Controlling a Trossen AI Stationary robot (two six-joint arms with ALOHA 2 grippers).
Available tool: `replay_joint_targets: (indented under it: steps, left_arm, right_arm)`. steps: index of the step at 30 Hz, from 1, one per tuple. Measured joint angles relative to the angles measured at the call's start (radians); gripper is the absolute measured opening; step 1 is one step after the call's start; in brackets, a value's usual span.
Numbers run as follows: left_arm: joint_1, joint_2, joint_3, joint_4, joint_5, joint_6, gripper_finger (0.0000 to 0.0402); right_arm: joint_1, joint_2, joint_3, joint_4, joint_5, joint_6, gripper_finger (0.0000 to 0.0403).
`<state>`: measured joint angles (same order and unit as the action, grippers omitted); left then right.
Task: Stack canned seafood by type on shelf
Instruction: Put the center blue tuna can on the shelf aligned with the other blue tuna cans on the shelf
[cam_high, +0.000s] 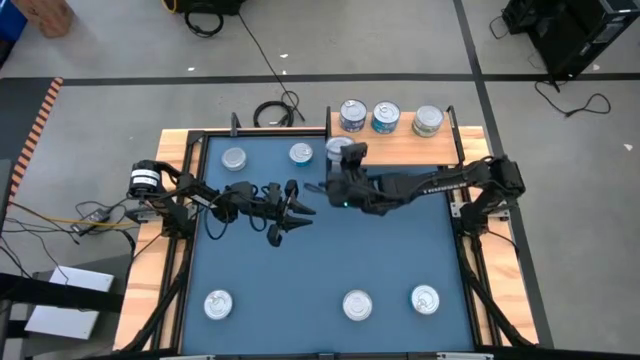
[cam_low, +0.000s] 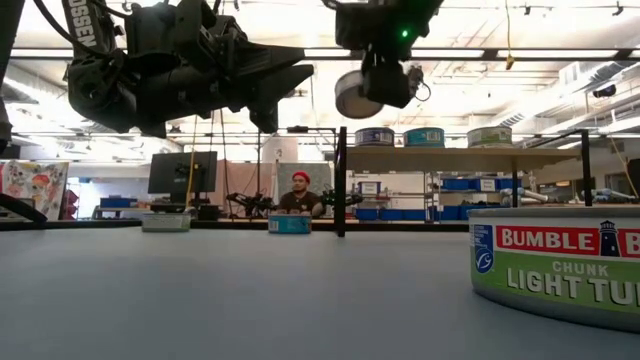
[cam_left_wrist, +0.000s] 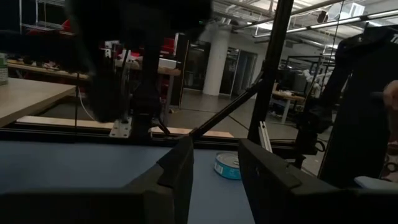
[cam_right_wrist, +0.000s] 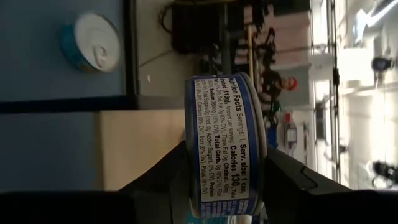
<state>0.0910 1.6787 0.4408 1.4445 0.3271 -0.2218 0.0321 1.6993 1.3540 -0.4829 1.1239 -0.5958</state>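
Note:
My right gripper (cam_high: 341, 166) hangs above the mat beside the shelf's (cam_high: 400, 151) left end, shut on a blue-labelled tin (cam_right_wrist: 225, 144). Three tins (cam_high: 386, 117) stand in a row along the wooden shelf's far edge. Two more tins (cam_high: 234, 158) (cam_high: 301, 153) rest on the blue mat near its far edge, and three (cam_high: 357, 304) near its front edge. My left gripper (cam_high: 294, 214) hovers open over the mat's middle, touching nothing. In the left wrist view its fingers (cam_left_wrist: 180, 174) frame a distant tin (cam_left_wrist: 227, 165). My right gripper pinches the blue-labelled tin between its two fingers (cam_right_wrist: 165, 177), which lie against the tin's two flat ends (cam_right_wrist: 259, 143). The label side faces the wrist camera. The tin (cam_low: 357, 93) is lifted clear of mat and shelf, tipped off upright.
Thin black posts (cam_low: 340, 180) stand at the shelf's edges. A green-labelled tin (cam_low: 560, 265) sits close to the low camera on the right. Wooden strips and black rails (cam_high: 190, 200) frame the mat. Free mat lies across the middle and front. A person (cam_low: 296, 198) sits beyond the table.

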Motion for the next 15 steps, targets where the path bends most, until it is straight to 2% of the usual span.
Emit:
replay_joint_targets:
  steps: [5,11,15]
  left_arm:
    - [0.0,0.0,0.0,0.0,0.0,0.0,0.0131]
    - [0.0,0.0,0.0,-0.011,0.0,0.0,0.0131]
    - [0.0,0.0,0.0,-0.019,0.0,0.004,0.0131]
  right_arm:
    - [-0.067,0.0,0.0,-0.004,-0.014,0.067,0.0156]
    - [-0.133,0.0,0.0,-0.086,-0.182,0.259,0.0156]
    - [-0.146,0.0,0.0,-0.131,-0.204,0.338,0.0156]
